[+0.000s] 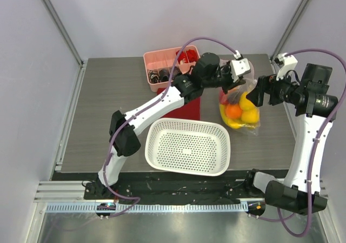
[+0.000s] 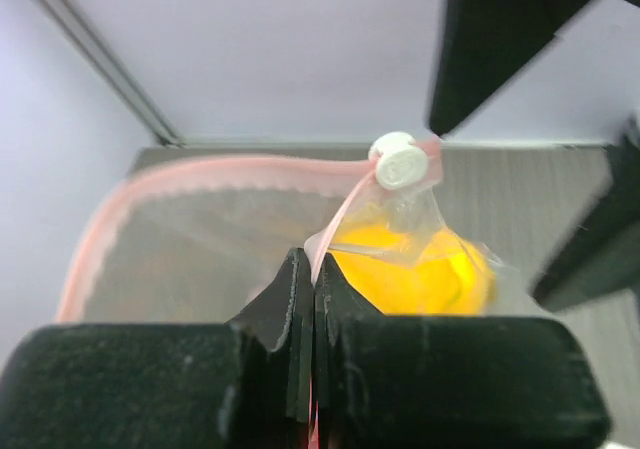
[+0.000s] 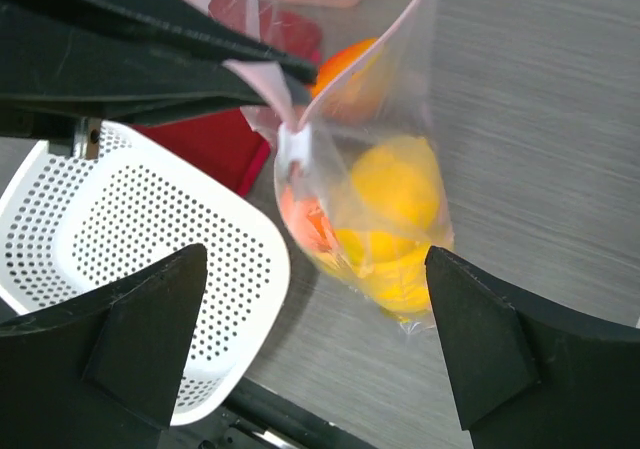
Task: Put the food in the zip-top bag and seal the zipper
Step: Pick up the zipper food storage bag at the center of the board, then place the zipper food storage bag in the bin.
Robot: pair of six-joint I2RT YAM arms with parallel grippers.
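Basket: I am seeing the white perforated plastic basket (image 1: 186,145) sitting left of the bag.
Left gripper: I am watching the left gripper (image 2: 312,269) pinching the bag's thin pink zipper strip (image 2: 200,174).
Bag: the clear floppy zip-top bag (image 1: 240,110) is hanging from that pinch, above the grey table (image 1: 108,113) and holding yellow lemons (image 1: 250,116) and an orange (image 1: 233,111).
Right gripper: the right gripper (image 1: 257,94) is hovering beside the bag, jaws spread, holding nothing.

- I'm looking at a grey wood-grain table (image 1: 108,118).
- At 6 o'clock, a white perforated basket (image 1: 188,146).
- At 12, a pink tray (image 1: 159,54) near the far edge.
- Near the centre, a red cloth (image 1: 189,109), flat, just beyond the basket.
- At 3, the zip-top bag (image 1: 254,125) of fruit (image 1: 244,112), its bottom off the surface.
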